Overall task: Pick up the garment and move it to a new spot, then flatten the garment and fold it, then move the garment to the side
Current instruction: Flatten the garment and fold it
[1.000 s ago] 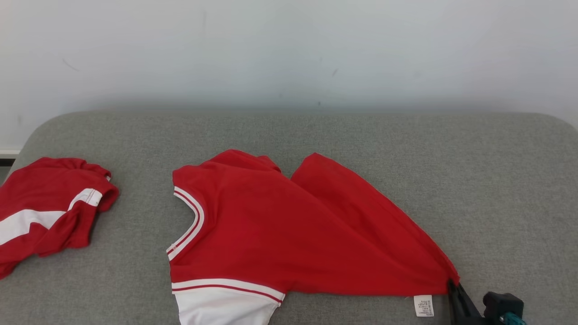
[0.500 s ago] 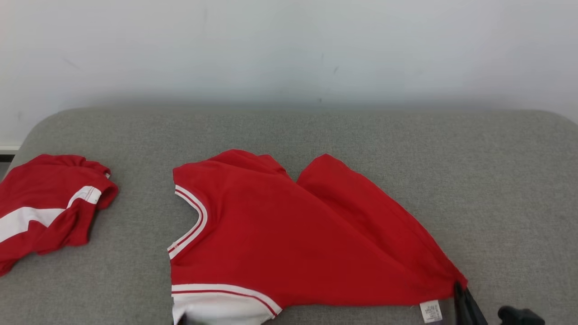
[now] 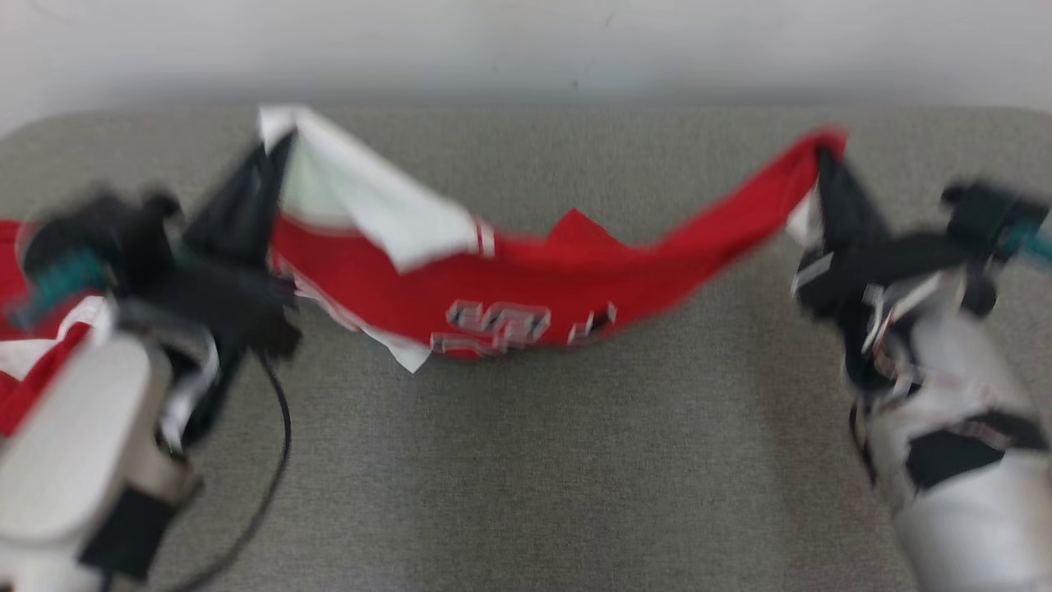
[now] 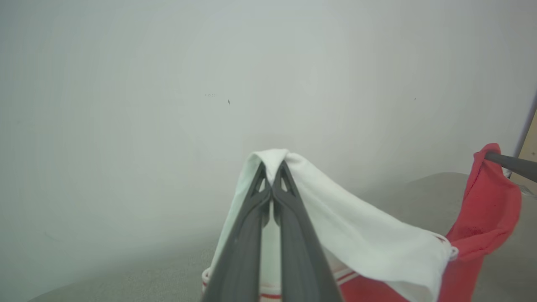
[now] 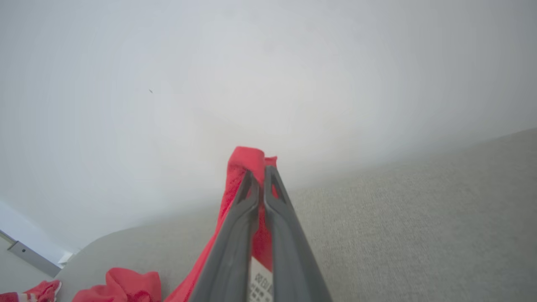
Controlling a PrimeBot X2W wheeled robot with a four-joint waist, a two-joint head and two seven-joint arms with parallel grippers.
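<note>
Red-and-white garment (image 3: pixel 526 288) is hanging in the air between both arms, sagging in the middle like a hammock above the grey table (image 3: pixel 526 477). Lowest part, with the printed lettering (image 3: pixel 497 325), is sitting close to the table. Blur is hiding whether it's touching.

Left pincer (image 3: pixel 275 148) is clamping shut on the white end (image 4: pixel 335 218), and fabric is draping over both fingertips in the left wrist view. Right pincer (image 3: pixel 822 164) is pinching shut on a red corner, with the care label (image 5: pixel 260 281) sitting just below the grip in the right wrist view. Both are pointing up and away toward the wall (image 3: pixel 526 41).

My read on why it's held like this: with opposite ends gripped and arms spread wide apart, the cloth is opening out along its length. That way it can be going down flat rather than in a heap. So this is looking like the carry/spread step, with flatten and fold not yet done.

Head view is smearing with motion blur, so something is probably moving fast. Fine detail isn't reading.

Second red-and-white garment (image 3: pixel 25 386) is lying crumpled at the table's left edge, partly behind the left forearm. The left arm is working right next to it, so I'm flagging a snag risk there. Other risk: both pinches are taking only thin corners, and a hard swing could be pulling one free.
</note>
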